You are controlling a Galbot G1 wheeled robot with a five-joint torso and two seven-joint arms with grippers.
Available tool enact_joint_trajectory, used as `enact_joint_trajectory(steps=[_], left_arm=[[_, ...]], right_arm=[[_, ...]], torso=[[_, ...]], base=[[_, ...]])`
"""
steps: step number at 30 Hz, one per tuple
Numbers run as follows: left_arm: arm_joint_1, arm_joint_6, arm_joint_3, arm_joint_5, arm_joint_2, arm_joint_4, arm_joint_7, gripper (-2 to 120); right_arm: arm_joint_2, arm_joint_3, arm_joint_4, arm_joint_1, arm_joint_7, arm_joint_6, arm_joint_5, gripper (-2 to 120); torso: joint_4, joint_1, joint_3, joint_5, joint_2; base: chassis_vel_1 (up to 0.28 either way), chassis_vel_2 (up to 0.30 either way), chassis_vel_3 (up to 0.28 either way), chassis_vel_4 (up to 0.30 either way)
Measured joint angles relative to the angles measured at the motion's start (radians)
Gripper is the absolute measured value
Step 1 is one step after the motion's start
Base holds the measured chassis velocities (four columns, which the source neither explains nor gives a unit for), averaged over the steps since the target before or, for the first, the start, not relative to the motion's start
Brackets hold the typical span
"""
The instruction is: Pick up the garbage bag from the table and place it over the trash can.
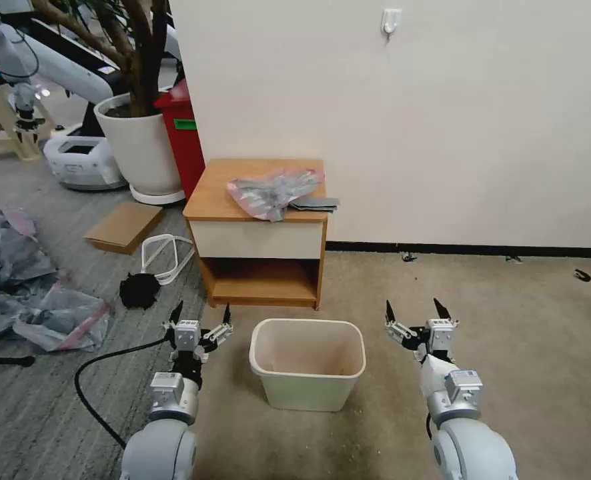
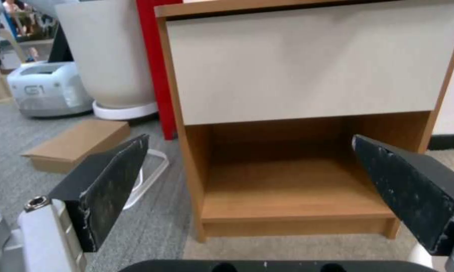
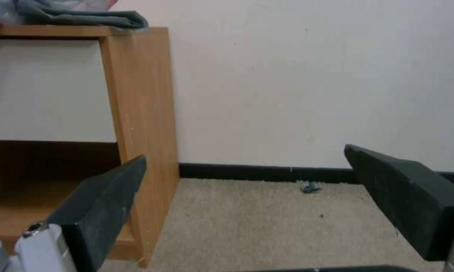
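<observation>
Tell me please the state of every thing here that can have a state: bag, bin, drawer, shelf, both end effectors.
garbage bag: crumpled, lying on the table top, not held.
trash can: upright on the floor, empty, no bag over it.
drawer: closed.
open shelf: empty.
left end effector: open, holding nothing, low beside the trash can.
right end effector: open, holding nothing, low beside the trash can.

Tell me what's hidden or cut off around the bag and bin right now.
- Head view: trash can floor, hidden by its near wall.
- Head view: table top beneath the garbage bag.
- Right wrist view: bag cut off by the edge.
- Left wrist view: tabletop cut off by the top edge.
</observation>
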Motion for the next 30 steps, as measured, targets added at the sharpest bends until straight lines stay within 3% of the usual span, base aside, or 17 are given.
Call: enact_joint_trajectory(steps=[12, 14, 15, 16, 19, 23, 25, 30], left_arm=[[0.002, 0.005, -0.001, -0.006, 0.004, -0.008, 0.0, 100], [0.019, 0.036, -0.015, -0.048, 0.026, -0.059, -0.017, 100], [0.042, 0.076, -0.033, -0.1, 0.055, -0.123, -0.042, 100], [0.042, 0.076, -0.033, -0.1, 0.055, -0.123, -0.042, 100], [0.091, 0.167, -0.071, -0.219, 0.121, -0.267, -0.098, 100], [0.108, 0.198, -0.084, -0.259, 0.144, -0.314, -0.118, 100], [0.11, 0.192, -0.084, -0.263, 0.148, -0.314, -0.118, 100], [0.12, 0.026, -0.072, -0.268, 0.204, -0.218, -0.086, 100]], right_arm=[[-0.001, 0.003, 0.008, -0.003, 0.0, -0.004, 0.004, 100], [-0.004, 0.008, 0.022, -0.009, 0.003, -0.014, 0.012, 100], [-0.011, 0.02, 0.068, -0.029, 0.014, -0.043, 0.037, 100], [-0.011, 0.02, 0.068, -0.029, 0.014, -0.043, 0.037, 100], [-0.041, 0.065, 0.216, -0.096, 0.052, -0.14, 0.121, 100], [-0.041, 0.044, 0.211, -0.093, 0.068, -0.095, 0.181, 100], [-0.042, 0.039, 0.205, -0.087, 0.069, -0.079, 0.193, 100], [-0.053, 0.028, 0.185, -0.065, 0.071, -0.048, 0.235, 100]], torso=[[0.0, 0.0, 0.0, 0.0, 0.0], [-0.0001, 0.0, 0.0, -0.0002, 0.0], [0.0001, 0.0, 0.0, 0.0009, 0.0], [0.0001, 0.0, 0.0, 0.0009, 0.0], [-0.0004, 0.0, 0.0, -0.0004, 0.0], [0.0001, 0.0, 0.0, 0.0006, 0.0], [0.0002, 0.0, 0.0, -0.0006, 0.0], [-0.0001, 0.0, 0.0, -0.0003, 0.0]], base=[[0.0, 0.0, 0.0, 0.0], [0.0, 0.0, 0.0, 0.0], [0.0, 0.0, 0.0, 0.0], [0.0, 0.0, 0.0, 0.0], [0.0, 0.0, 0.0, 0.0], [0.0, 0.0, 0.0, 0.0], [0.0, 0.0, 0.0, 0.0], [0.0, 0.0, 0.0, 0.0]])
